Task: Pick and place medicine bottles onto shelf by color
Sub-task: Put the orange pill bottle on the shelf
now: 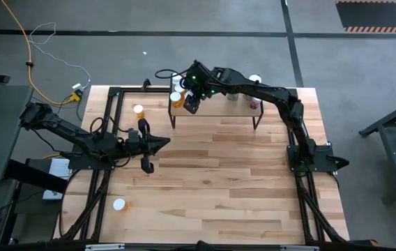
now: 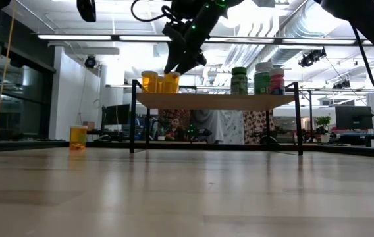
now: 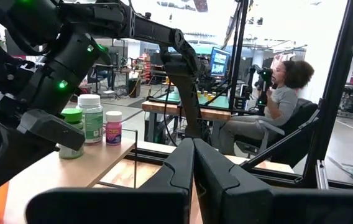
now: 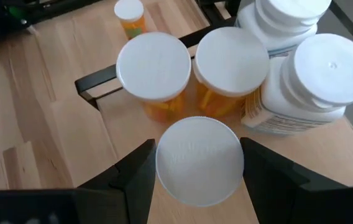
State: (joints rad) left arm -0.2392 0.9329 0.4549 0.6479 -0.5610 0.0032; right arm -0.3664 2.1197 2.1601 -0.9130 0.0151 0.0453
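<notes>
Here a white-capped bottle (image 4: 200, 160) sits between the right gripper's (image 4: 199, 171) fingers, which are closed on it, at the shelf's (image 1: 215, 111) left end. Beside it stand two orange bottles (image 4: 154, 74), with white ones (image 4: 313, 84) close by. Green and pink bottles (image 2: 259, 80) occupy the shelf's other end. One orange bottle (image 1: 138, 111) stands on the table (image 1: 219, 181) near the closed, empty left gripper (image 1: 164, 143).

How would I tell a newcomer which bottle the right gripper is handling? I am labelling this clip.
Find the shelf at the table's far edge and go to its left end, where orange bottles cluster. The one between the right gripper's fingers is the white-capped orange bottle at the shelf's front edge, to the right of two other orange bottles.
</notes>
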